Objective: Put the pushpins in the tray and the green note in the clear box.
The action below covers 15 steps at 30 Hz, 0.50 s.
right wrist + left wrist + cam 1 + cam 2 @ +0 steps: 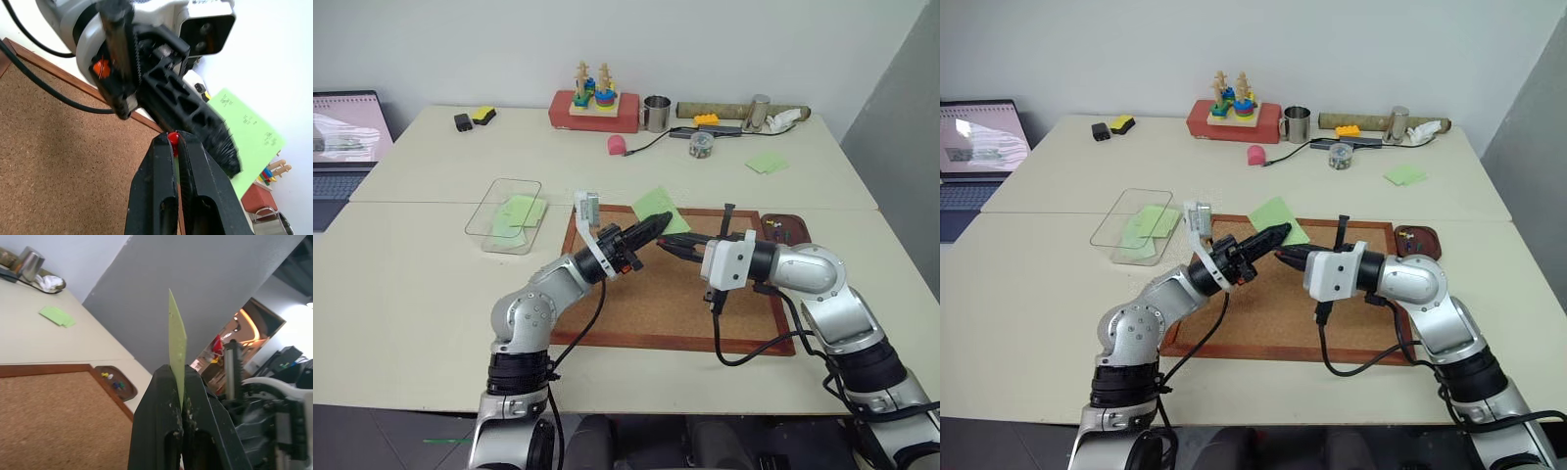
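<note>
While both arms meet above the far edge of the corkboard [646,294], the left claw [658,224] is clamped on the green note [660,208], which sticks up edge-on between its black fingers [161,421] in the left wrist view. The right claw [672,244] is pinched together on a red pushpin [173,138], its tip just beside the left claw and the note. The tray [785,230] sits on the desk [401,294] touching the corkboard's far right corner, with small coloured pushpins [111,380] inside. The clear box [505,214] lies left of the corkboard, holding other light green papers.

The pale desk is made of joined tops, with a seam running across. Along its far side stand a red base with a stacking toy [594,98], a metal cup [657,113], a pink object [617,145], a small jar [701,144] and a loose green paper [767,162]. A laptop [344,147] sits at the far left. A plain white wall closes the room behind, a grey panel to the right
</note>
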### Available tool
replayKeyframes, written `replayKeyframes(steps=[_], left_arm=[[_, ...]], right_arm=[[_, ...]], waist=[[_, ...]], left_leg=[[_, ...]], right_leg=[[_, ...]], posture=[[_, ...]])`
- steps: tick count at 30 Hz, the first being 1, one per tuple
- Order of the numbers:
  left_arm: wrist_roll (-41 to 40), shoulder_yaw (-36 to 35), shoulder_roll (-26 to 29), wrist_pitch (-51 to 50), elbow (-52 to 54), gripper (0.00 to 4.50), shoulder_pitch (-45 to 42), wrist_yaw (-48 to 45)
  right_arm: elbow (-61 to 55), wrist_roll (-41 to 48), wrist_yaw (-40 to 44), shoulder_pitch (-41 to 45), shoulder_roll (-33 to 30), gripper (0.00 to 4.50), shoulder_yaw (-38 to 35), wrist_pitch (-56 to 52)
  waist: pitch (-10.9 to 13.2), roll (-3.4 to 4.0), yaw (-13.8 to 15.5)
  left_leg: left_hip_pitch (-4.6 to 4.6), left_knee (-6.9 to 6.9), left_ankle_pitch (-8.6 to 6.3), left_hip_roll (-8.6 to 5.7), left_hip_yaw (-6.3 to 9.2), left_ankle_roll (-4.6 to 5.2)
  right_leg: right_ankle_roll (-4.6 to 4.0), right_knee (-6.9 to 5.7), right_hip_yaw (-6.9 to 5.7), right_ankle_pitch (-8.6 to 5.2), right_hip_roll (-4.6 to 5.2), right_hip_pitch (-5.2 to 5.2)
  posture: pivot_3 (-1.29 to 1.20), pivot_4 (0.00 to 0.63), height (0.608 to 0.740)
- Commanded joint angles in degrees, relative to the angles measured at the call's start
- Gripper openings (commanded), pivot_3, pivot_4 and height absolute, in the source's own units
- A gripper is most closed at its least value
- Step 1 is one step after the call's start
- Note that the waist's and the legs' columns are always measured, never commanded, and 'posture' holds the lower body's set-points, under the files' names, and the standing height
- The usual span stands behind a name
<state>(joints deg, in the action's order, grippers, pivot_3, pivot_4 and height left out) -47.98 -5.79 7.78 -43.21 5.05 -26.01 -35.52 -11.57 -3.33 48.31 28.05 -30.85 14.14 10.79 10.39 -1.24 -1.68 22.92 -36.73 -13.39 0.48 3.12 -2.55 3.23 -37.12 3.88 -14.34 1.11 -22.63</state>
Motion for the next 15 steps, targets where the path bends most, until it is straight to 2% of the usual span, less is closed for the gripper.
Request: replayKeyframes(steps=[1, 10, 15], left_arm=[[3.7, 0.9, -0.5, 3.8, -2.3, 0.04, 0.2, 0.9], [7.6, 1.7, -1.4, 7.8, -4.7, 0.04, -0.3, 1.3], [7.7, 2.9, 0.3, 7.0, -0.3, 0.04, 0.6, -0.2]], right_arm=[[-3.3, 1.4, -1.3, 1.0, 0.4, 0.0, -1.8, 0.7], [-6.2, 4.8, -3.3, -1.2, -0.6, 0.0, -6.8, -5.9], [-0.9, 1.6, -7.5, -4.4, -5.2, 0.0, -13.3, -15.4]], waist=[[0.0, 0.0, 0.0], [0.0, 0.0, 0.0], [0.0, -0.01, 0.2]], left_leg=[[0.0, -0.01, 0.0, 0.0, 0.0, 0.0], [0.01, -0.01, 0.0, 0.0, 0.01, 0.0], [0.01, -0.02, 0.0, -0.01, -0.01, 0.0]], right_leg=[[0.0, 0.0, 0.0, 0.0, 0.0, 0.0], [-0.01, 0.0, -0.01, 0.01, 0.0, 0.0], [-0.01, 0.0, 0.01, 0.01, 0.01, 0.02]], posture=[[0.0, 0.15, 0.74], [0.0, 0.15, 0.74], [0.0, 0.15, 0.74]])
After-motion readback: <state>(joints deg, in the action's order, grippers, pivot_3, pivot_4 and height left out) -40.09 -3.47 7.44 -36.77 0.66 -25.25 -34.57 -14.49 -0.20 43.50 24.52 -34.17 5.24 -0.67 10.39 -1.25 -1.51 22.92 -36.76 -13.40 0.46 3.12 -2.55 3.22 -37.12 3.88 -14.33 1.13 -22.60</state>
